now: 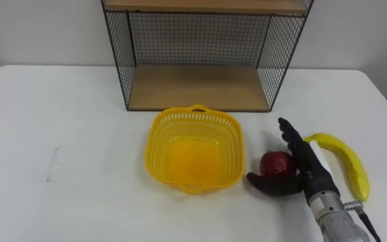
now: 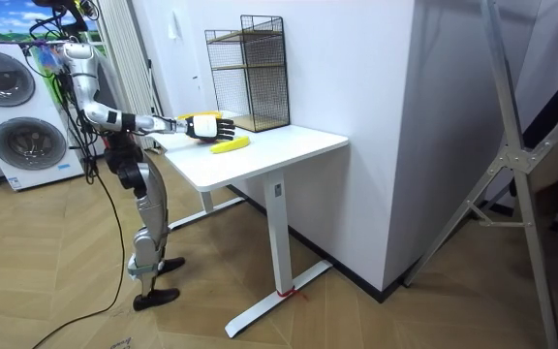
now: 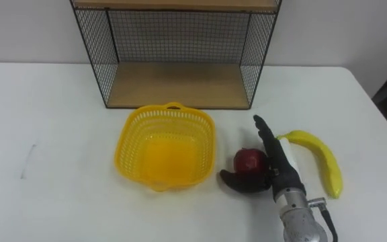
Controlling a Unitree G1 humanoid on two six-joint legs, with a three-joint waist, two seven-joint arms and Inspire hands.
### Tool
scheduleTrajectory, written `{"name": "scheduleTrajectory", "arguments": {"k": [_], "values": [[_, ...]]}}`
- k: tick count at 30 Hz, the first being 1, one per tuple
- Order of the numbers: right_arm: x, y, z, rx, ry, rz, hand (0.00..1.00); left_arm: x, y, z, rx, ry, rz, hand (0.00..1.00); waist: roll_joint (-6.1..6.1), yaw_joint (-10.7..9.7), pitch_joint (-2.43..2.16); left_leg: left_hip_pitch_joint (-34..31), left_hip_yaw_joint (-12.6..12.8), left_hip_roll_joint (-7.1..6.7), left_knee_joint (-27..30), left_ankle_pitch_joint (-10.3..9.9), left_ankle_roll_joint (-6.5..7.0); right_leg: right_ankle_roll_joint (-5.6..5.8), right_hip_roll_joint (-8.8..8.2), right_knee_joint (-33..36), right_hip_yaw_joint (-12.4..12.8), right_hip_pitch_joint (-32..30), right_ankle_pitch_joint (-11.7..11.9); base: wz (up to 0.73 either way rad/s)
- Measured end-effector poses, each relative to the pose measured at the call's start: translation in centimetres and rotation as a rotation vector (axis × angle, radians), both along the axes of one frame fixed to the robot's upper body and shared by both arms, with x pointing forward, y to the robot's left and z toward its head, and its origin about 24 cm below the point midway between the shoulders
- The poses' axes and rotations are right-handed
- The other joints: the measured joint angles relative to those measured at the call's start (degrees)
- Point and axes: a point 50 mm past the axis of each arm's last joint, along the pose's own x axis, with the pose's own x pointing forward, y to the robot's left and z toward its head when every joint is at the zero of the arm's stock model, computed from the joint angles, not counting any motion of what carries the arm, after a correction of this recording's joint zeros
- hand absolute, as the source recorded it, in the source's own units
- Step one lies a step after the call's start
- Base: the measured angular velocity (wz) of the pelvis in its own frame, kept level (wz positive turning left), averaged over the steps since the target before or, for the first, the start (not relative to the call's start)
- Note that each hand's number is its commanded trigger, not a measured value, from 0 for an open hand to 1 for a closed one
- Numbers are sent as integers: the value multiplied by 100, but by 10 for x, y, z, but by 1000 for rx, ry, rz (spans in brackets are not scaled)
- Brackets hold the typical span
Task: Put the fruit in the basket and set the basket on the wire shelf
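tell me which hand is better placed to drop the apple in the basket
Right. The right hand is at the apple, thumb and straight fingers either side of it, just beside the empty basket; the banana lies on its other side.

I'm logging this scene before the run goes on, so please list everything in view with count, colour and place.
table: 1, white, under all the things
wire shelf: 1, black wire with wooden boards, at the table's far side
basket: 1, yellow, empty, in front of the shelf
apple: 1, red, on the table right of the basket
banana: 1, yellow, on the table right of the apple
washing machines: 2, white, stacked at the room view's left
right hand: 1, black, at the apple, fingers straight on its right, thumb in front of it
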Motion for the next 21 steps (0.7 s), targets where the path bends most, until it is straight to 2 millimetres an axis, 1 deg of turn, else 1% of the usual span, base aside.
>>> {"name": "scheduleTrajectory", "arguments": {"k": [4, 11, 12, 13, 18, 21], "values": [[-1, 1, -2, -16, 7, 8, 0, 2, -1, 0, -1, 0, -13, 0, -13, 4, -11, -6, -15, 1, 20, 0, 0, -4, 3, 1, -30, 9, 2, 3], [-1, 2, -4, -27, 15, 11, 0, 2, -1, 0, -1, -4, -14, 0, -12, -2, -11, -12, -39, 1, 44, 0, 1, -8, 6, 4, -35, 15, 5, 0], [-2, 2, -4, -37, 16, 15, 59, 3, -1, 0, -1, -5, -14, 0, -9, -6, -12, -17, -53, -1, 48, 0, 1, -8, 7, 5, -40, 15, 5, 4], [-1, 2, -4, -42, 15, 16, 100, 3, -1, 0, 0, -6, -15, 0, -7, -15, -14, -23, -72, -4, 52, 0, 0, -9, 9, 6, -46, 15, 6, 4], [-2, 0, -7, -53, 11, -3, 100, 4, -1, 0, 0, -7, -16, 0, -3, -31, -18, -9, -88, -5, 54, 1, -1, -13, 10, 4, -63, 40, 8, 1], [2, -8, -6, -79, 0, -37, 100, 5, -1, 0, 2, -12, -21, 0, -7, -44, -20, -7, -99, -10, 64, 0, -1, -13, 10, -1, -75, 56, 9, 0]]}}
